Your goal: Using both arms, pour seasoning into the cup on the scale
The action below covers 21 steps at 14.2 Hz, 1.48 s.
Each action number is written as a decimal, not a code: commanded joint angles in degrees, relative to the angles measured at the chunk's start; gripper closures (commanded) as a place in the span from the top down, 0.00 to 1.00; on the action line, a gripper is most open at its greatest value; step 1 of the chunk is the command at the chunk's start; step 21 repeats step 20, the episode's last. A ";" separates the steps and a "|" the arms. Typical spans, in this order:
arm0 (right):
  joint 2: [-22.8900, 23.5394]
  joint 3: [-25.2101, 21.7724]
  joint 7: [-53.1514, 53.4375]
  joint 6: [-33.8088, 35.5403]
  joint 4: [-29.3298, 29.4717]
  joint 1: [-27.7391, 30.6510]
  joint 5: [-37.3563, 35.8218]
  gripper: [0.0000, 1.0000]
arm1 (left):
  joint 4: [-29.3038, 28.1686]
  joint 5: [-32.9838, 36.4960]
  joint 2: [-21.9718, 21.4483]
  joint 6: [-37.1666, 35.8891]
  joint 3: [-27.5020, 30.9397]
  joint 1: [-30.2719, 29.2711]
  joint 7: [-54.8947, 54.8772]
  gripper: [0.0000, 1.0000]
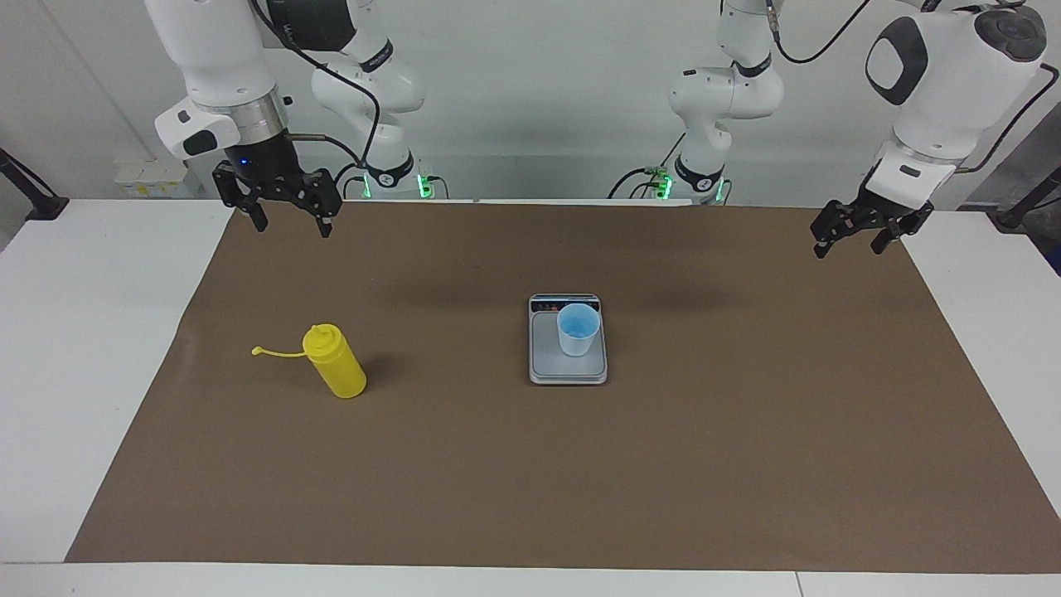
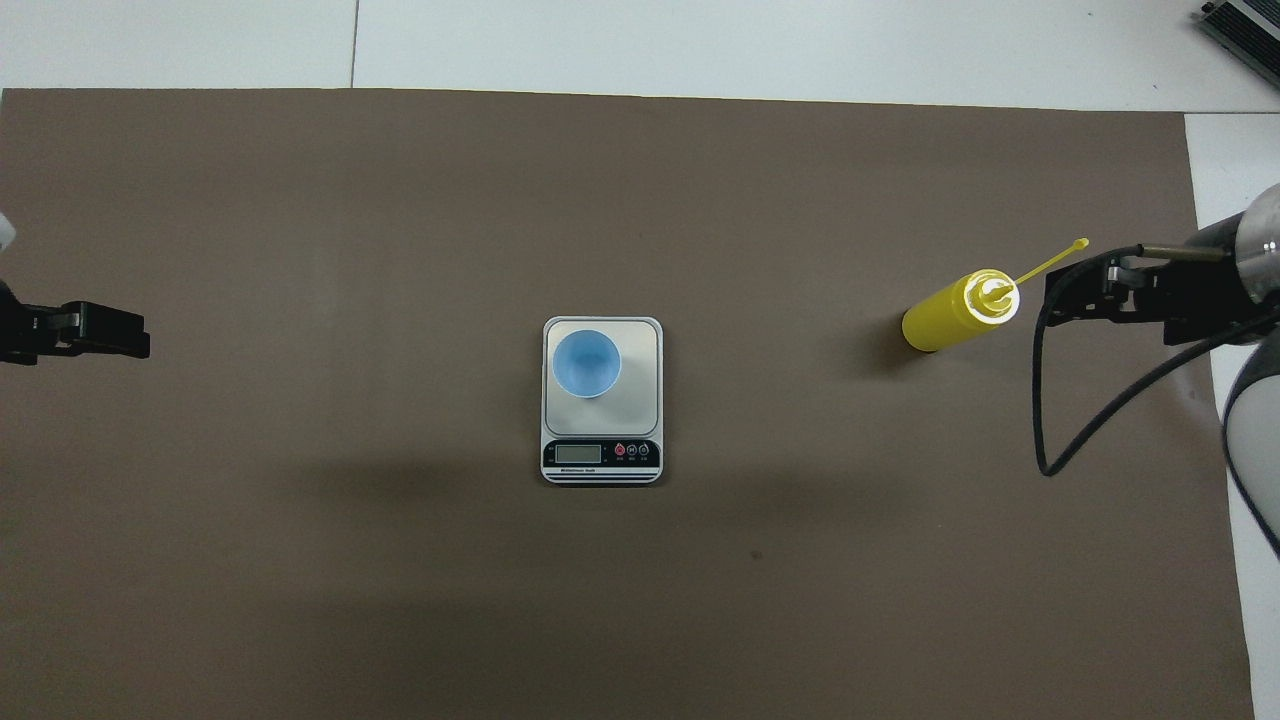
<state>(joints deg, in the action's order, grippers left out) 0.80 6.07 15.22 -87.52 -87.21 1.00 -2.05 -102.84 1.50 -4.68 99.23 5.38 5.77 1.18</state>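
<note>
The seasoning, a yellow squeeze bottle [image 1: 336, 365] [image 2: 950, 315], stands upright on the brown mat toward the right arm's end, its cap strap [image 1: 278, 353] sticking out sideways. The light-blue cup [image 1: 578, 329] [image 2: 586, 362] sits on the silver scale [image 1: 547, 365] [image 2: 640, 400] at mid-table. My right gripper [image 1: 292, 222] [image 2: 1075, 290] hangs open and empty, high over the mat's edge by the bottle, touching nothing. At the other end my left gripper [image 1: 850, 245] [image 2: 110, 332] waits open and empty above the mat's edge.
The brown mat [image 1: 530, 481] covers most of the white table [image 1: 83, 332]. A black cable [image 2: 1045, 450] loops down from the right wrist. A dark device [image 2: 1245, 25] lies at the table's corner farthest from the robots.
</note>
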 commanded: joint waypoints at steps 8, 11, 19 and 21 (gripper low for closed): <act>-1.95 0.70 0.87 -0.45 -3.23 1.28 -0.32 1.00 | -0.61 -0.45 -0.94 -0.09 0.42 0.65 0.75 1.00; -1.86 0.70 0.25 -0.63 -3.23 1.19 -0.32 1.00 | -0.61 -0.45 -0.94 -0.09 0.42 0.65 0.66 1.00; -1.77 0.70 -1.50 -4.41 -3.58 1.19 0.03 1.00 | -0.61 -0.45 -0.94 -0.09 0.42 0.65 0.75 1.00; -1.86 0.70 -1.50 -4.50 -3.84 1.19 0.03 1.00 | -0.61 -0.45 -0.94 -0.09 0.42 0.65 0.66 1.00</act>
